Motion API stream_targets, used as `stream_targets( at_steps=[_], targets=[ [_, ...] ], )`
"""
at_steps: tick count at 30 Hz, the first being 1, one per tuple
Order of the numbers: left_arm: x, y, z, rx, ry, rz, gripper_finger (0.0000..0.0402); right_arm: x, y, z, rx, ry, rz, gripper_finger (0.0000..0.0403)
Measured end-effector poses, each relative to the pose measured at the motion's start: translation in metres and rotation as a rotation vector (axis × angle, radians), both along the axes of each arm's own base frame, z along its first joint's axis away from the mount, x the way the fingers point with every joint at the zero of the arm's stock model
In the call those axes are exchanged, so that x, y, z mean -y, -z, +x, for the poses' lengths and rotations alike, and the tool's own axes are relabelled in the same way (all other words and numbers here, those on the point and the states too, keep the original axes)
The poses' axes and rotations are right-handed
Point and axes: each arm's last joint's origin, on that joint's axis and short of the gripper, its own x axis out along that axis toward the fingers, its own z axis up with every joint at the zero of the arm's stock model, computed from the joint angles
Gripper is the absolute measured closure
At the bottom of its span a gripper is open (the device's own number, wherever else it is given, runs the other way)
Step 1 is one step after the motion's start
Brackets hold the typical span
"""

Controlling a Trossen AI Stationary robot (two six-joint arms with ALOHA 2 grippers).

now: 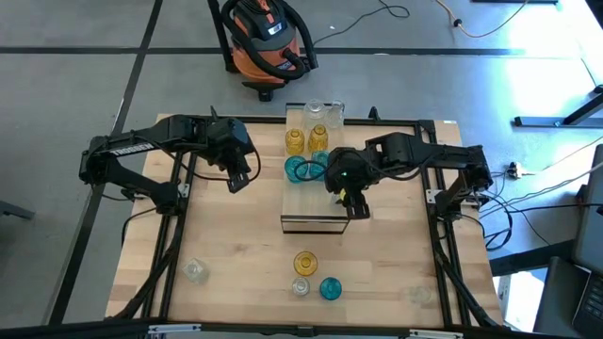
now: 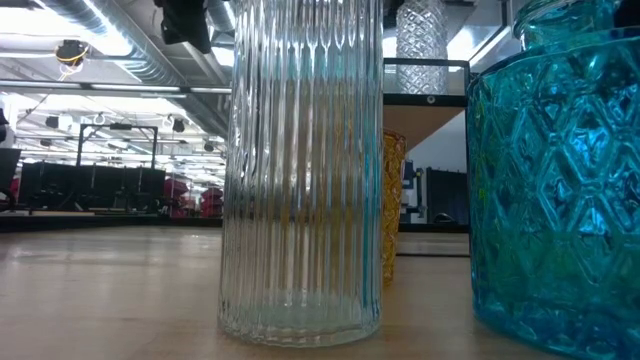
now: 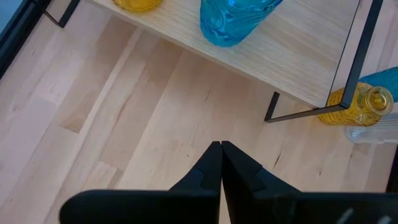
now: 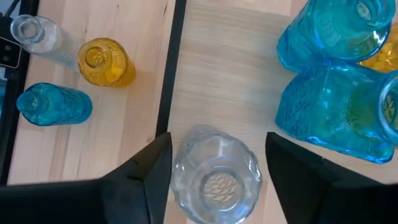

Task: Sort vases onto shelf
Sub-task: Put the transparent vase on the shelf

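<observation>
1. the right gripper point(image 4: 214, 163) is hovering over the near end of the shelf point(image 1: 306, 198), its fingers spread wide on either side of a clear vase point(image 4: 214, 171). whether the pads are touching the glass cannot be told, so i judge this as either a release or a grasp just being made.
2. that clear vase is standing upright on the shelf top, close to the dark front edge and apart from the two teal vases point(image 4: 333, 81), probably so each colour gets its own patch.
3. the teal pair is sitting together mid-shelf, touching or nearly so, and in the high view the amber vases point(image 1: 306, 139) are grouped behind them, with clear glass point(image 1: 320, 113) at the far end. the order looks deliberate: like with like.
4. the left gripper point(image 3: 221, 163) is waiting over bare table beside the shelf's left side, its jaws pressed together and holding nothing, likely keeping out of the right arm's way.
5. more vases are waiting on the table in front of the shelf: an amber one point(image 1: 304, 263), a teal one point(image 1: 330, 288) and a small clear one point(image 1: 300, 286) clustered together, plus a clear one point(image 1: 194, 271) off to the left and another point(image 1: 418, 296) to the right.
6. by my reading the sorting is roughly half done.
</observation>
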Motion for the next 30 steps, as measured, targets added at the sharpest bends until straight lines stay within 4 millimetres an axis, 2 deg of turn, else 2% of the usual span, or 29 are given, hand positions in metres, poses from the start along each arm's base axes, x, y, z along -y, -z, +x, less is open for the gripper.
stream_targets(
  at_steps=[7,11,15,18,23,30],
  targets=[
    [0.0,0.0,0.0,0.0,0.0,0.0,0.0401,0.006,-0.004,0.003,0.042,0.034,0.001,0.0216],
    [0.0,0.0,0.0,0.0,0.001,-0.001,0.0401,0.016,-0.023,-0.001,0.112,0.11,0.032,0.0221],
    [0.0,0.0,0.0,0.0,0.001,-0.002,0.0401,0.025,-0.046,-0.019,0.139,0.207,0.054,0.0221],
    [0.0,0.0,0.0,0.001,0.001,-0.002,0.0401,0.026,-0.05,-0.041,0.057,0.288,0.026,0.0221],
    [-0.001,-0.001,0.002,0.022,-0.008,0.02,0.0401,0.022,-0.033,-0.041,0.012,0.315,0.046,0.0221],
    [-0.001,-0.002,0.002,0.027,-0.009,0.021,0.0401,0.022,0.017,-0.035,-0.209,0.336,-0.017,0.0221]
  ],
)
